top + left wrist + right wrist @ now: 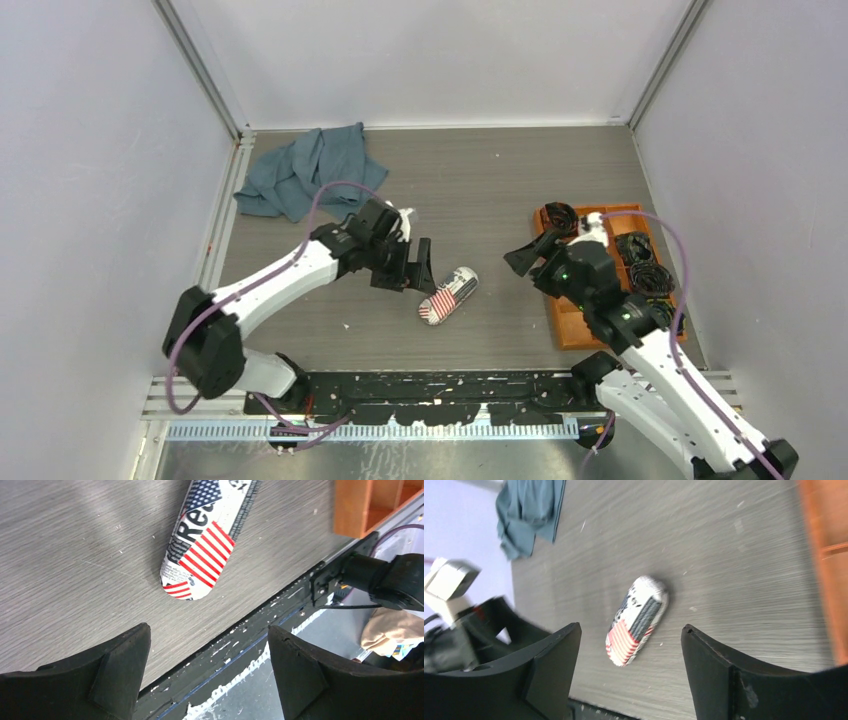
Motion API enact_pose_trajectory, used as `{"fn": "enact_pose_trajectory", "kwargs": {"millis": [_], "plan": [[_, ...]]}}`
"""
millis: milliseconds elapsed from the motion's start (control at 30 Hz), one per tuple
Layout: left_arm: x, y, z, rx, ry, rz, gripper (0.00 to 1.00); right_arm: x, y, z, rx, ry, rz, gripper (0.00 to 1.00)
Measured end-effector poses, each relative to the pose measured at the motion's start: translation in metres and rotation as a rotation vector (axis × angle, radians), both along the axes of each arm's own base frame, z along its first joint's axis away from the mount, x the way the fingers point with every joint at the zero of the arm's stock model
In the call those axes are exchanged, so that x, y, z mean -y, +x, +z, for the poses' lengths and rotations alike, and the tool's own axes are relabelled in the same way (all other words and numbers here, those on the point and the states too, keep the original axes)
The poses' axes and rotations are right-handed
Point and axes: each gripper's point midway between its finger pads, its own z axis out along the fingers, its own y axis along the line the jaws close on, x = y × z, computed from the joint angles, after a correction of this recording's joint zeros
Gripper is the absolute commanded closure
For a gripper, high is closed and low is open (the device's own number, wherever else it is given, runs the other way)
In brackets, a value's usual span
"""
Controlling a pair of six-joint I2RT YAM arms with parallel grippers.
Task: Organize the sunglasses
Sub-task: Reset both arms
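Black sunglasses don't show — maybe shut inside the flag-print case [447, 296] at six o'clock on the tabletop [480, 180]. We judge them light, slick, fragile; take the bridge. Gaping wide, empty: left gripper [209, 635], right gripper [631, 630].

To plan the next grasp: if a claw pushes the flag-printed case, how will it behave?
The case keeps a rounded, domed shape unsupported, so it is probably stiff, not floppy. Its curved oval body lies on a smooth table, so a side push may make it slide or rock.
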Motion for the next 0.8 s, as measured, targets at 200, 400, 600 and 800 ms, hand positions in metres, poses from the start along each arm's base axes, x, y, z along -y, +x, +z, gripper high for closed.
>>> {"fn": "enact_pose_trajectory", "kwargs": {"millis": [200, 400, 600, 800], "plan": [[-0.015, 0.001, 0.053, 0.164, -0.044, 0.023, 0.12, 0.063, -0.003, 0.058, 0.098, -0.189, -0.218, 0.02], [-0.037, 0.004, 0.097, 0.301, -0.030, 0.074, 0.11, 0.115, -0.012, 0.112, 0.164, -0.314, -0.415, 0.00], [-0.074, 0.002, 0.147, 0.478, -0.012, 0.177, 0.11, 0.146, -0.014, 0.130, 0.146, -0.428, -0.546, 0.00], [-0.109, -0.002, 0.155, 0.572, 0.030, 0.283, 0.11, 0.155, -0.018, 0.124, 0.134, -0.465, -0.576, 0.00]]}}
